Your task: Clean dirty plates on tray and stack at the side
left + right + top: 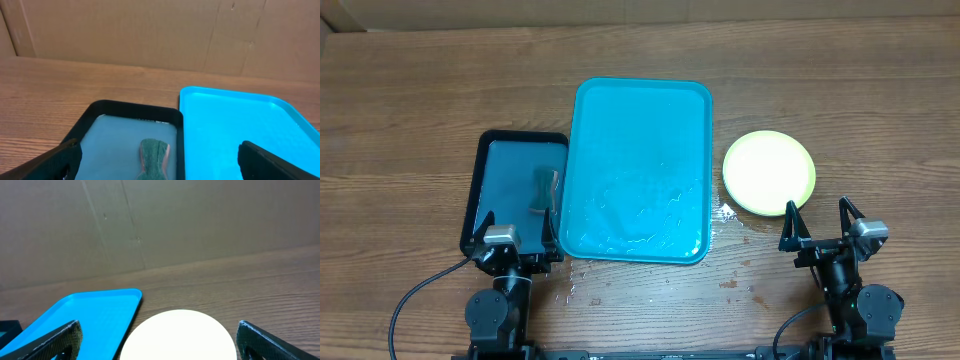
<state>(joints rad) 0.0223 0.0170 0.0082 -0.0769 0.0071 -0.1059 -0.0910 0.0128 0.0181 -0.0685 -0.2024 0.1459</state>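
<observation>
Our left pincer and right pincer both gape open, holding nothing. The plates sit stacked right of the wet cyan tray — it looks bare. Water on the tabletop could let that stack slide if we bump it.

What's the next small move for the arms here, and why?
Probably none; the job looks done. The tray holds only water, no plates, and a yellow-green plate sits right of it. The left tool and right tool are open and empty. Whether more plates lie under it I cannot tell.
</observation>
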